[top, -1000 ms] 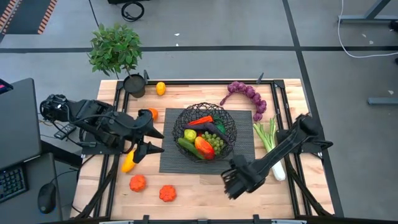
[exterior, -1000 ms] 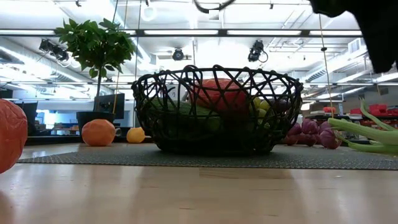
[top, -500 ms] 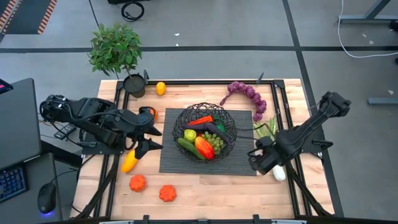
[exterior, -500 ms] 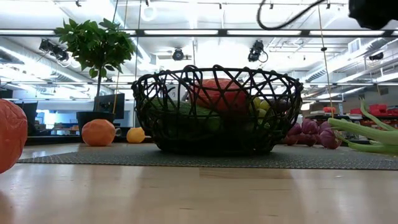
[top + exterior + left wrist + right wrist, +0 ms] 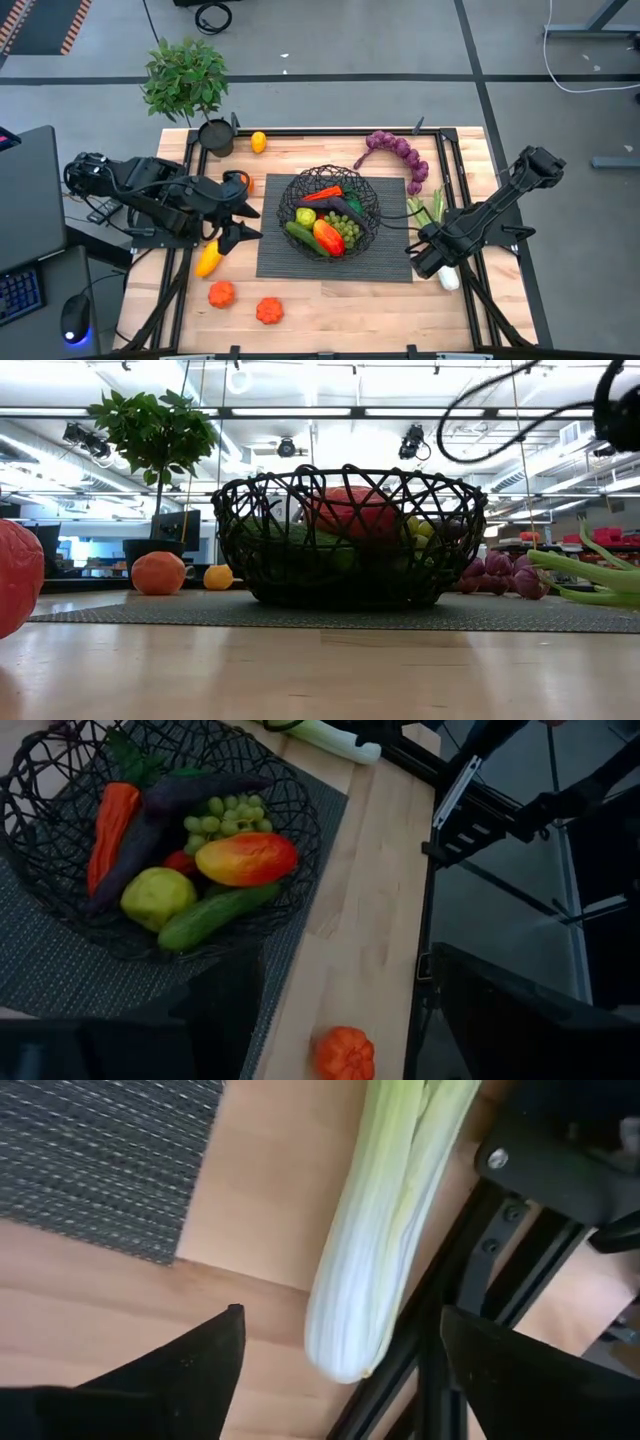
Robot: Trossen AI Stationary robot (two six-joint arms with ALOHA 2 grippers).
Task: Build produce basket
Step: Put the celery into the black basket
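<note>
The black wire basket stands on a dark mat and holds a carrot, an aubergine, green grapes, a cucumber and other produce. A leek lies on the table right of the mat, its white end toward the near edge. My right gripper hangs open above that white end and points down. One finger stands on each side of the leek without touching it. My left gripper waits open, left of the basket.
Loose produce lies around: a yellow pepper, two orange-red tomatoes, a lemon and a string of purple onions. A potted plant stands at the far left corner. A black frame rail runs close beside the leek.
My right gripper has swung from the near edge in front of the basket toward the table's right edge and a little farther back, and now stands over the leek's white end. The leek and the basket have not moved.
</note>
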